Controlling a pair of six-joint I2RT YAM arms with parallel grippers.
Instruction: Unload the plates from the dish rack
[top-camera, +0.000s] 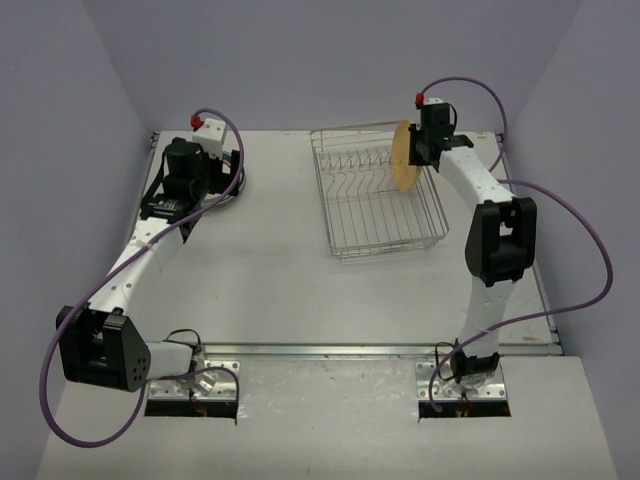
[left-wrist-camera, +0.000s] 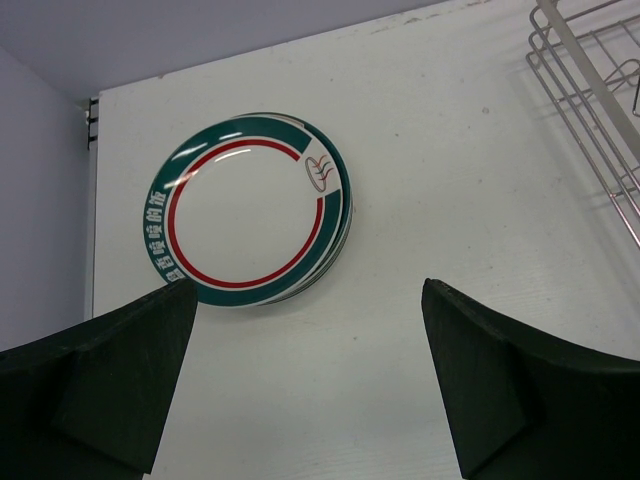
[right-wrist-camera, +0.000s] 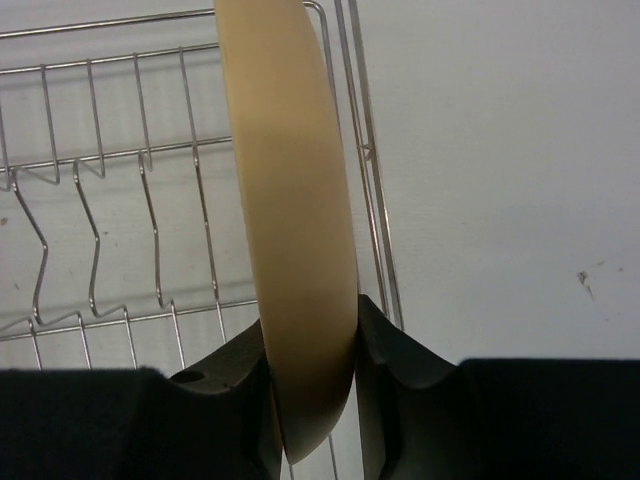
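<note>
Two or more patterned plates (left-wrist-camera: 245, 210) are lying stacked at the far left of the table (top-camera: 270, 270), the top one showing a teal rim and a red ring. The left gripper (left-wrist-camera: 310, 330) is hovering over them, its fingers spread wide and holding nothing. Further right, the rack (top-camera: 375, 210) is sitting on the table. A tan plate (right-wrist-camera: 295, 200) is standing on edge at the rack's right side; whether it is touching the wires is unclear. The right gripper (right-wrist-camera: 312, 350) is clamping its rim between both fingers.
</note>
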